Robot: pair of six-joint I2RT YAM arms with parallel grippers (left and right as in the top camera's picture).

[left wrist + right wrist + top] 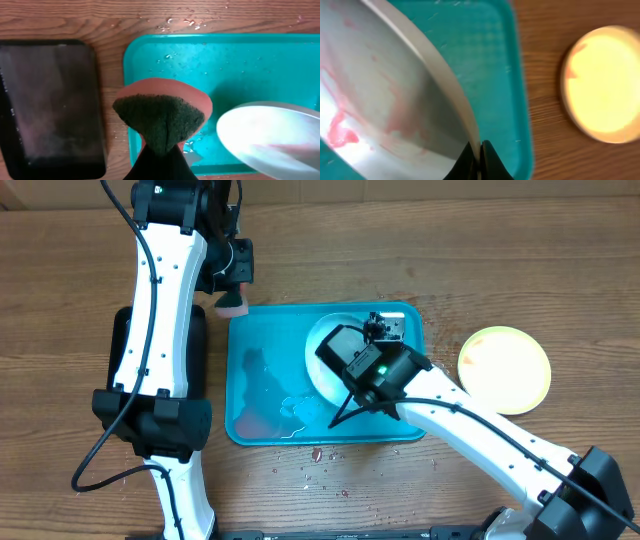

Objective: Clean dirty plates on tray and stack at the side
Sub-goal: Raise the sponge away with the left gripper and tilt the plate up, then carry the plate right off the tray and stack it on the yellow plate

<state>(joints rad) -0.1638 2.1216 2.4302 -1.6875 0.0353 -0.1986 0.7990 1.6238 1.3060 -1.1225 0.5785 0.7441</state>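
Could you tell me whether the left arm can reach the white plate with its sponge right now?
Probably yes: the left pincer, shut on the sponge, sits near the white plate held up by the right pincer, with only bare tray between.

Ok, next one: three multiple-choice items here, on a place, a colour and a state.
1. Where is the yellow-green plate? A on the table beside the tray; B inside the tray; C held in the air.
2. What colour are the smears on the white plate? A green; B red; C black.
3. How are the right fingers? A open, clear of the plate; B out of view; C shut on the white plate's rim.
Answers: 1 A, it lies on bare wood; 2 B, red streaks show in the right wrist view; 3 C, they pinch the rim.
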